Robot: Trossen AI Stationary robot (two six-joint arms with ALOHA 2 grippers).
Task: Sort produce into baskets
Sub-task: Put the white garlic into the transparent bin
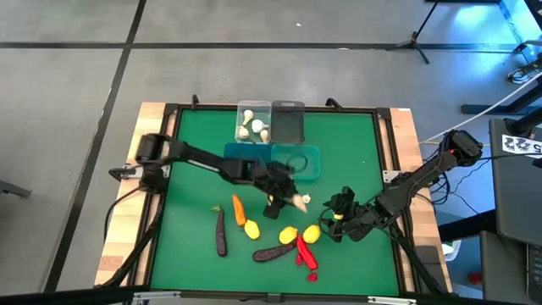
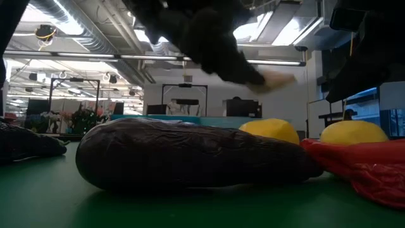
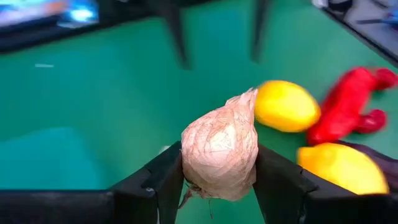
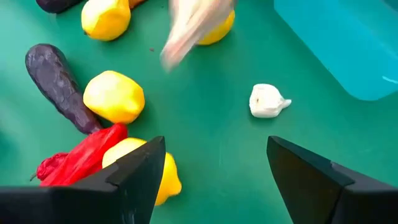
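- The left claw (image 3: 217, 180) is clamped on a garlic bulb (image 3: 219, 152), lifted just short of the teal baskets (image 1: 273, 161); the rounded bulb could squirt free in transit.
- The clear basket (image 1: 252, 121) (garlic already inside) lies beyond them; releasing early missorts it.
- The right claw (image 4: 211, 177), gaping and empty, hovers near loose garlic (image 4: 267, 101); the arms could collide.

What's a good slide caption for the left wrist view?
Left gripper holds a garlic bulb above the green mat, with lemons and a red chili beyond.

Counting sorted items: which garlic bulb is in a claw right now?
The garlic bulb clamped in the left claw, lifted above the mat; one other lies loose.
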